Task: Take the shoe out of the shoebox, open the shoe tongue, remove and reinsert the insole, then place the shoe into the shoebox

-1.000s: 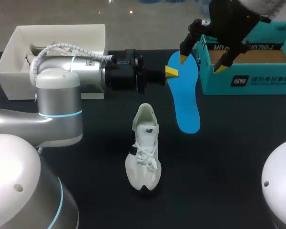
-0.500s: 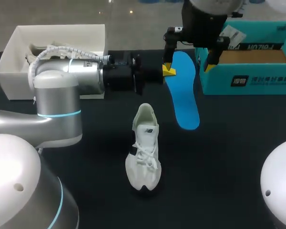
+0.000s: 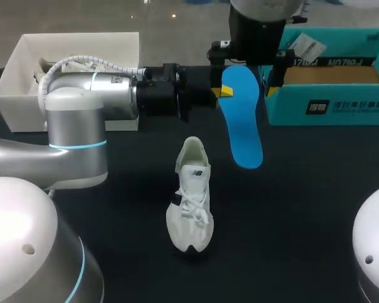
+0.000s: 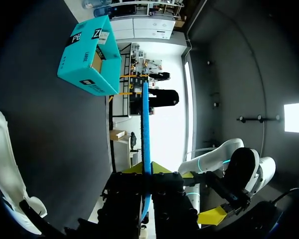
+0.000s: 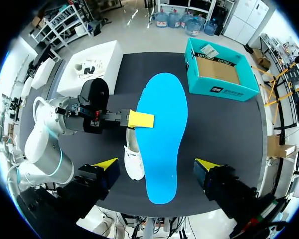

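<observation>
A blue insole [image 3: 243, 120] is held off the table, my left gripper [image 3: 225, 93] shut on its side edge near the toe end. In the left wrist view the insole [image 4: 146, 129] runs edge-on out between the yellow tips of that gripper [image 4: 147, 168]. The white shoe [image 3: 191, 196] lies on the black table, heel towards the insole. My right gripper [image 3: 243, 71] hangs open above the insole's toe end. From the right wrist the insole [image 5: 164, 129] lies ahead between the wide-spread fingers of my right gripper [image 5: 155, 166]. The teal shoebox [image 3: 328, 95] stands open at the back right.
A white open box [image 3: 25, 69] with something pale inside stands at the back left, behind my left arm [image 3: 82, 107]. The shoebox [image 5: 219, 74] is just beside the insole's toe end. Bare black table lies right of the shoe.
My right gripper has shifted a little left above the insole and turned, staying open. The left gripper keeps hold of the insole, barely shifting.
</observation>
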Robot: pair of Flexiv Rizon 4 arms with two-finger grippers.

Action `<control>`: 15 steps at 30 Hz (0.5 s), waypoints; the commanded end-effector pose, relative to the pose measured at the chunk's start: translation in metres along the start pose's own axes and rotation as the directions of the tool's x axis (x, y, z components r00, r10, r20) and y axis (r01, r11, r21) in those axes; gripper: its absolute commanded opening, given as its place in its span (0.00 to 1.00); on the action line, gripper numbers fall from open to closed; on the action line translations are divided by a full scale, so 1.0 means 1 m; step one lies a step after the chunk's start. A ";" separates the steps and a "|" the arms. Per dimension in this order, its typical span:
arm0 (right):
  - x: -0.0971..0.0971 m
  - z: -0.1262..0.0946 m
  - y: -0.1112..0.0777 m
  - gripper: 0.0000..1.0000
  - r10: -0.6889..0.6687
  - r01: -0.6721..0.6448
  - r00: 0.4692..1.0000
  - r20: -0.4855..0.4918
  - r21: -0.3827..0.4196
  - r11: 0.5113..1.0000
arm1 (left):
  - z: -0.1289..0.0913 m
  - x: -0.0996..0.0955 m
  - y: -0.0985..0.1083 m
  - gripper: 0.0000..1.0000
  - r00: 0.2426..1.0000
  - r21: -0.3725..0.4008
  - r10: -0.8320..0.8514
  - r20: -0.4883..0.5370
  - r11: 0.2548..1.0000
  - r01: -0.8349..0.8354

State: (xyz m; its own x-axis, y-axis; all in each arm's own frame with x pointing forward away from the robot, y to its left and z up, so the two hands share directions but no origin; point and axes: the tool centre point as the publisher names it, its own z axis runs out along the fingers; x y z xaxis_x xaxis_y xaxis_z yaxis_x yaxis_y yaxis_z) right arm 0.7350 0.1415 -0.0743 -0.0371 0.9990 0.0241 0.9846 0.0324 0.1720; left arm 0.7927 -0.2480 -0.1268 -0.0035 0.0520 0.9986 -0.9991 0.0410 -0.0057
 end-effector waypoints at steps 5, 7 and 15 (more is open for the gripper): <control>-0.001 0.001 0.000 1.00 0.001 -0.001 1.000 -0.004 0.001 1.000 | 0.001 0.001 0.002 0.00 1.000 -0.008 0.014 0.017 1.000 -0.014; -0.001 0.001 0.000 1.00 0.001 -0.001 1.000 -0.004 0.001 1.000 | 0.001 0.001 0.003 0.00 1.000 -0.018 0.012 0.017 1.000 -0.012; -0.001 0.001 0.000 1.00 0.001 -0.001 1.000 -0.004 0.001 1.000 | 0.001 0.001 0.003 0.00 1.000 -0.018 0.012 0.017 1.000 -0.012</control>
State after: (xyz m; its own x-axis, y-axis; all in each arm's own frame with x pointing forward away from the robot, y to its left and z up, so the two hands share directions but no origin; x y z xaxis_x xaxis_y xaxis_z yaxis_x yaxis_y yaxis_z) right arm 0.7348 0.1394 -0.0749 -0.0370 0.9989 0.0296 0.9844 0.0314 0.1731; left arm 0.7897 -0.2492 -0.1252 -0.0166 0.0351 0.9992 -0.9982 0.0567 -0.0186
